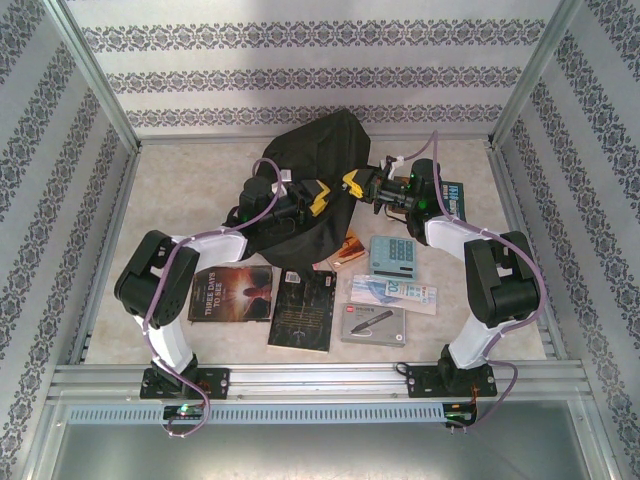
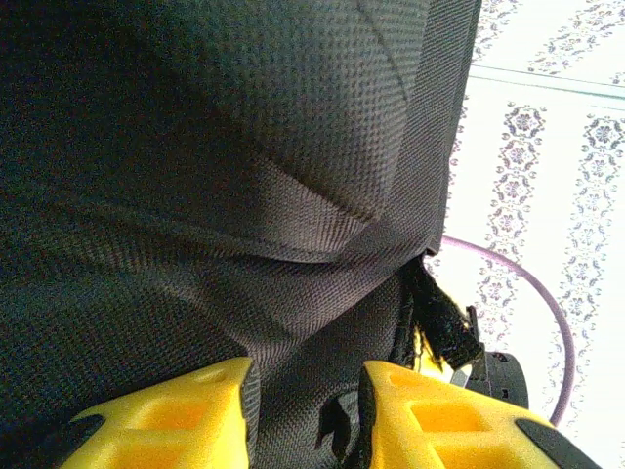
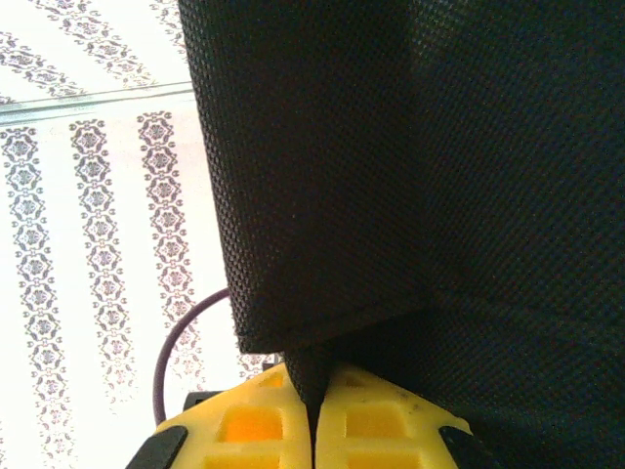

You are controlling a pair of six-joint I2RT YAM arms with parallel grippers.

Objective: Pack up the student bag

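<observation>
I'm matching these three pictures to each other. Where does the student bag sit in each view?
Top external: the student bag is in the centre, toward the back.
Left wrist: it spans the left and middle.
Right wrist: it spans the top and right.
Shared landmark: the patterned wall, at the right edge in the left wrist view and at the left in the right wrist view.

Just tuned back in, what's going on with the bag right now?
Both arms are on the student bag, which sits at the far middle of the table. The right end effector is pinched shut on a fold of its fabric. The left end effector straddles the fabric, but whether it is clamped is unclear. The books and calculator lie on the table, not yet packed.
</observation>
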